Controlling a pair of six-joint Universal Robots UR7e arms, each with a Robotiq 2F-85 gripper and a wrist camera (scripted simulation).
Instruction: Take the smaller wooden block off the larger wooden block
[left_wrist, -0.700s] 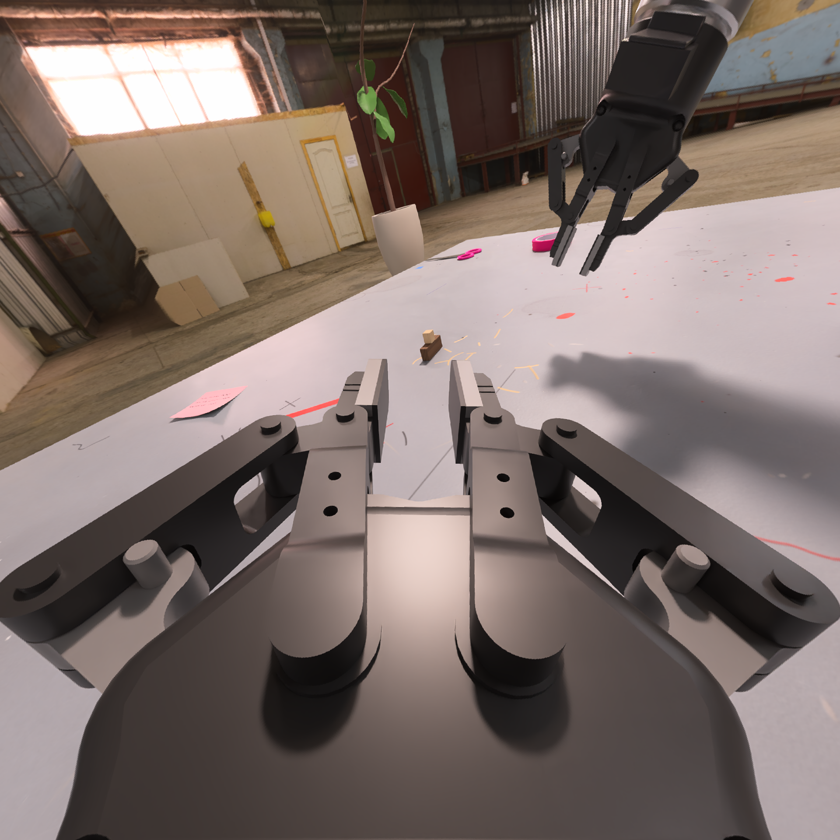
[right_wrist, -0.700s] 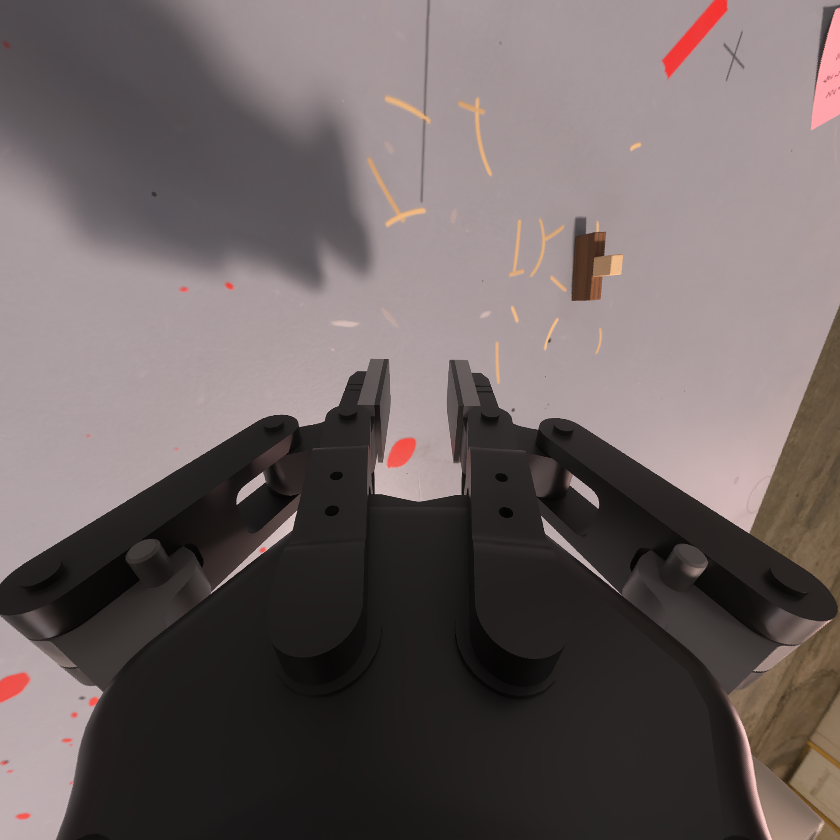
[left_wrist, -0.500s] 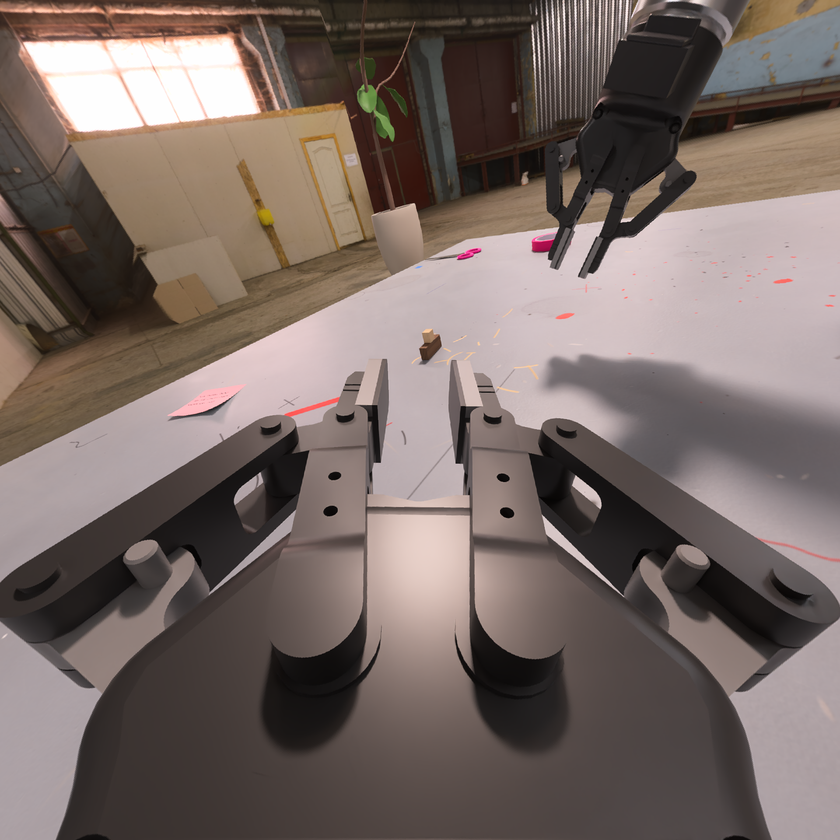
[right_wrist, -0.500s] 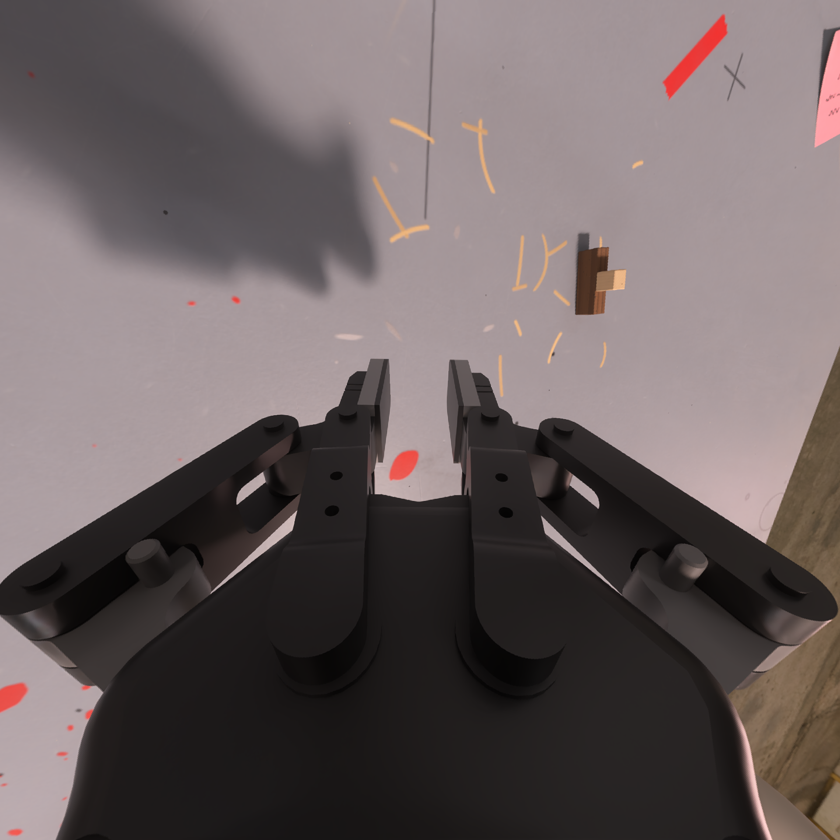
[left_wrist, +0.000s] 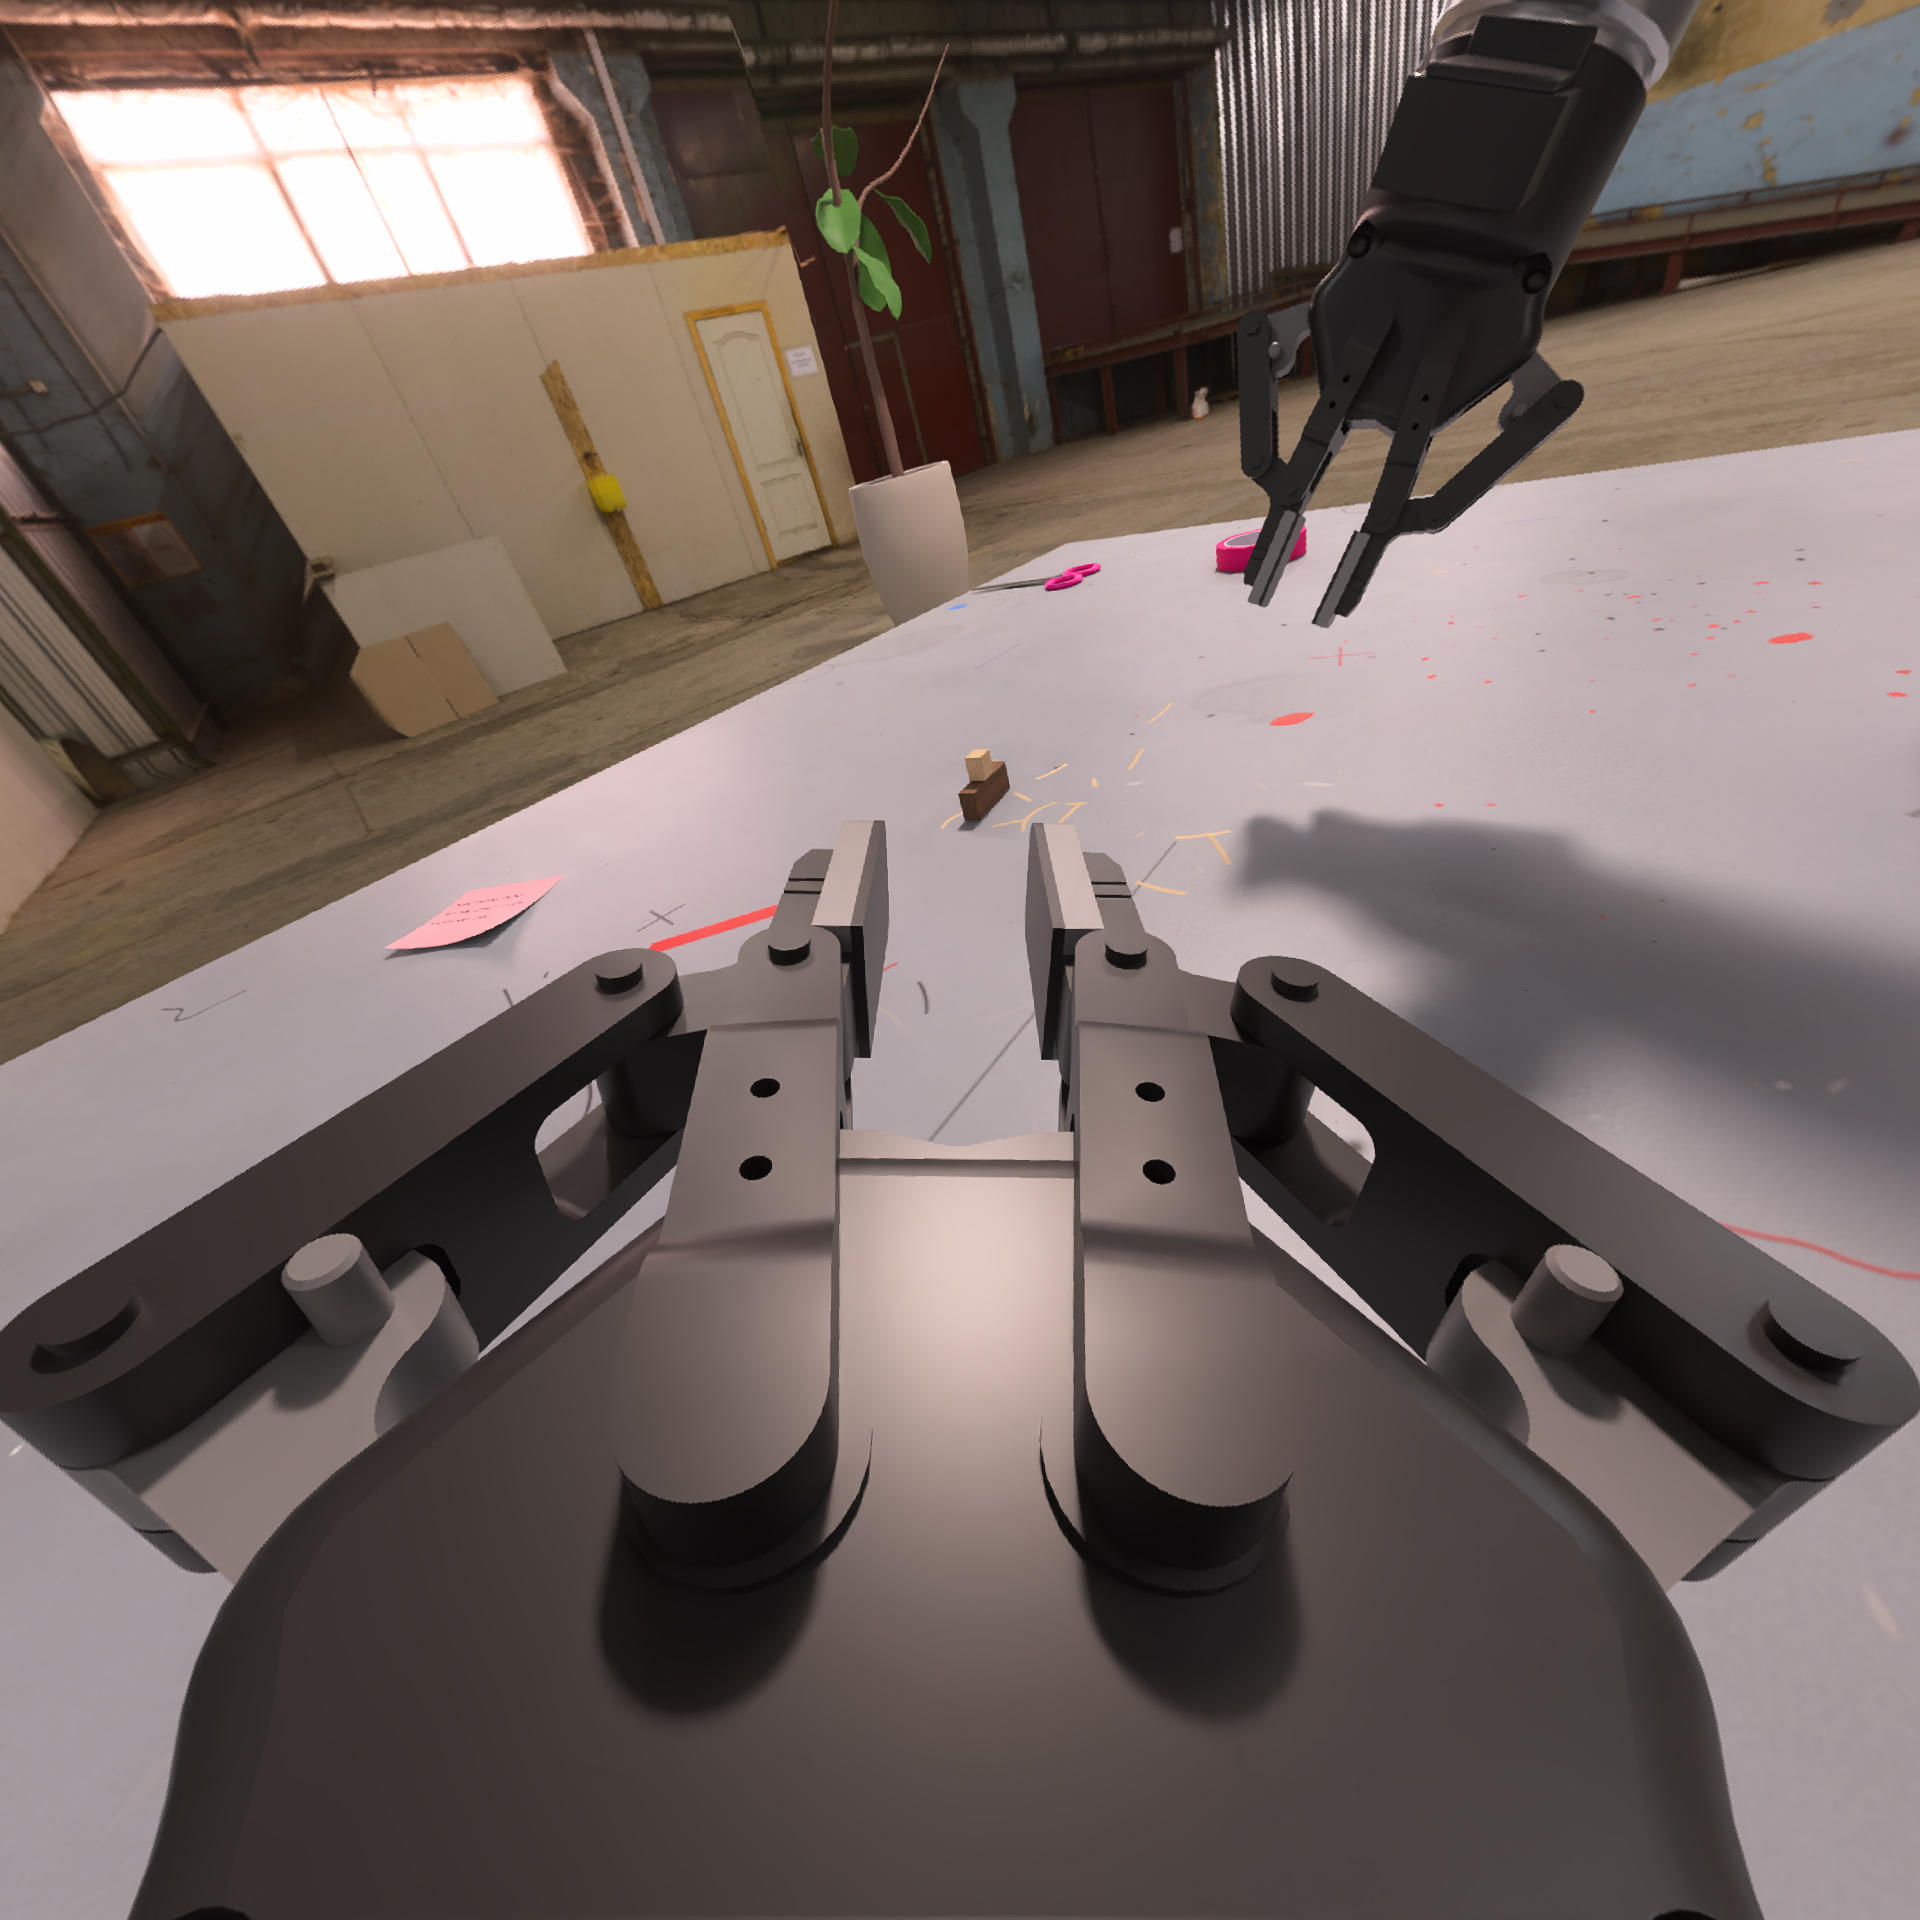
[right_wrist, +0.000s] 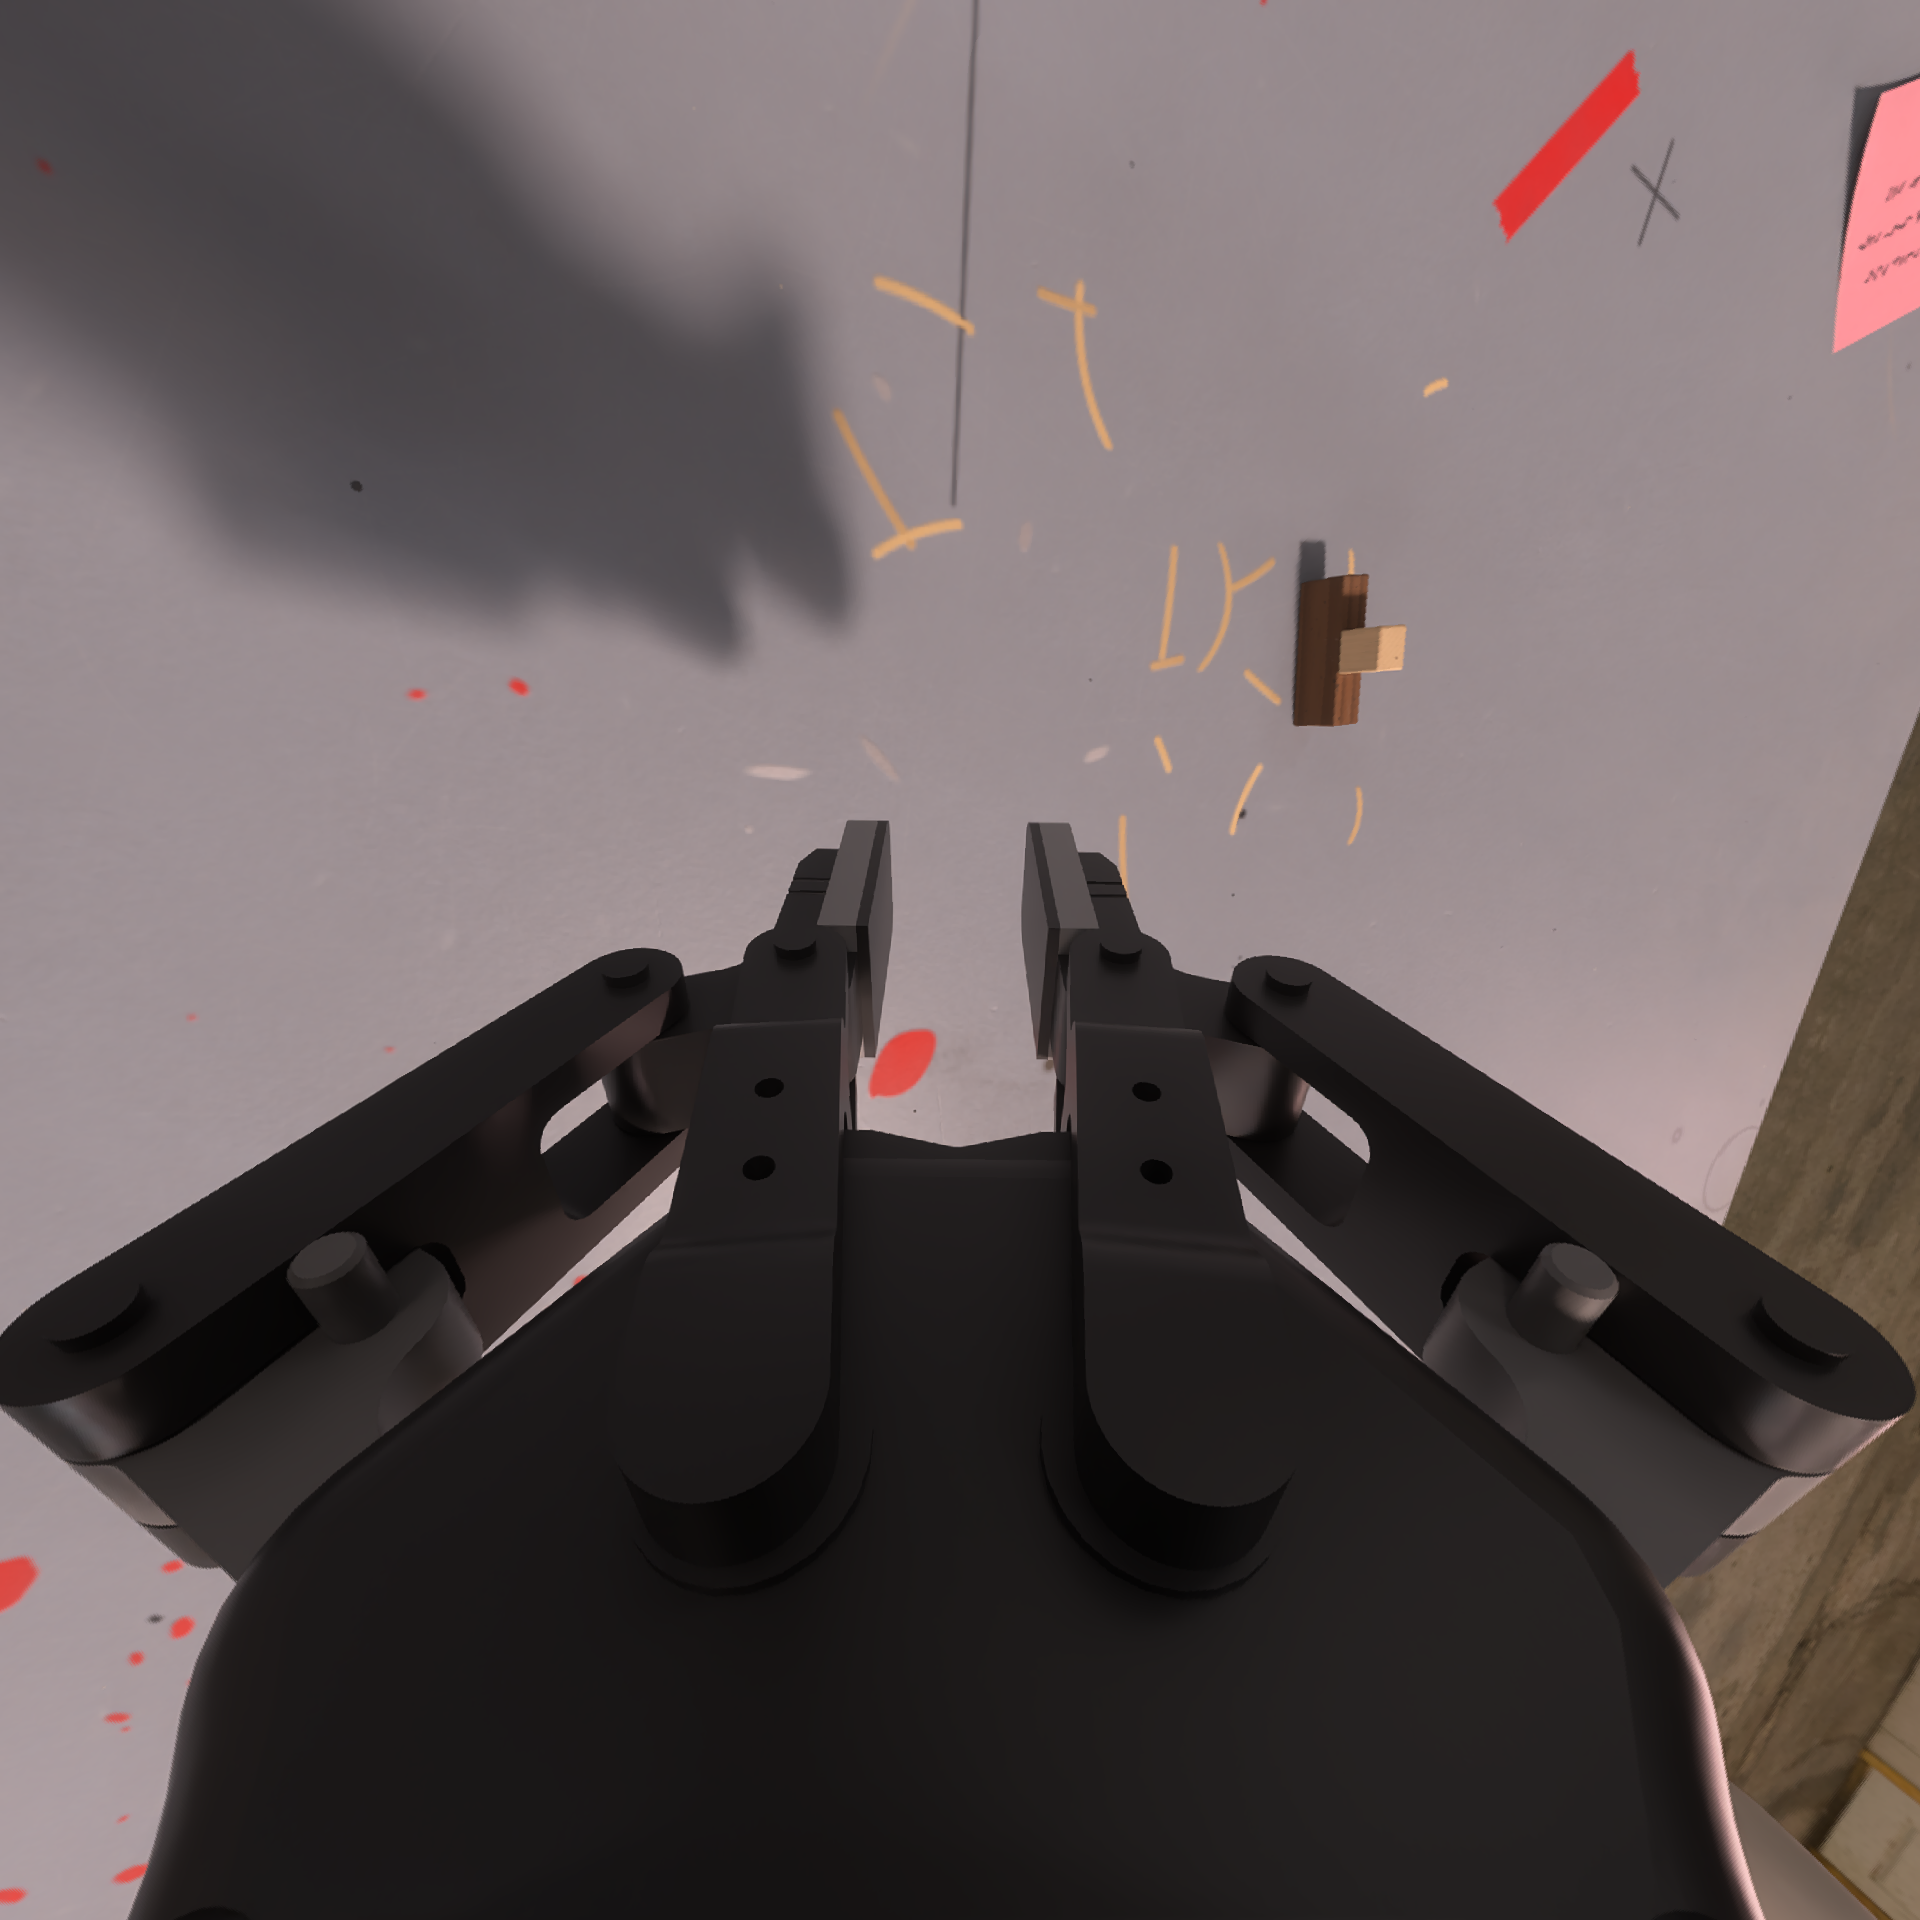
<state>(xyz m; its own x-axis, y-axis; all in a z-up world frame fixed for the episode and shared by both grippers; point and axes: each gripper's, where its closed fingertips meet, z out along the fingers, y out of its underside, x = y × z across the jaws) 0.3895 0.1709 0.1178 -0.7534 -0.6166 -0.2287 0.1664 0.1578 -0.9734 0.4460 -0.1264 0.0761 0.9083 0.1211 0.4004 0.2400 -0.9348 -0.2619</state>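
In the left wrist view, the left claw (left_wrist: 956, 873) hangs low over the grey counter (left_wrist: 1558, 1091) with its two fingers apart and nothing between them. Beyond the fingertips, well apart from them, the larger wooden block (left_wrist: 985, 795), dark brown, lies on the counter, and the smaller wooden block (left_wrist: 977, 765), pale, sits on top of it. Thin orange scribbles (left_wrist: 1049, 816) mark the counter just beside the blocks. The right claw (left_wrist: 1307, 587) hangs in the air farther back and to the right, pointing down, its fingers spread and empty; its shadow (left_wrist: 1558, 935) falls across the counter at right. A pink paper note (left_wrist: 476, 912) and a red tape strip (left_wrist: 712, 928) lie at left. Near the far edge are pink-handled scissors (left_wrist: 1049, 579) and a pink tape roll (left_wrist: 1242, 549). A potted plant (left_wrist: 904, 520) stands just past the counter.

In the right wrist view, the right claw (right_wrist: 956, 873) looks down on the counter (right_wrist: 520, 883), fingers apart and holding nothing. The larger wooden block (right_wrist: 1320, 665) lies up and to the right of the fingertips, apart from them, with the smaller wooden block (right_wrist: 1374, 651) resting on it. Orange scribbles (right_wrist: 1195, 623) surround it, and red paint spots (right_wrist: 902, 1060) dot the surface. The red tape strip (right_wrist: 1569, 145) and pink paper note (right_wrist: 1886, 229) sit at the upper right.
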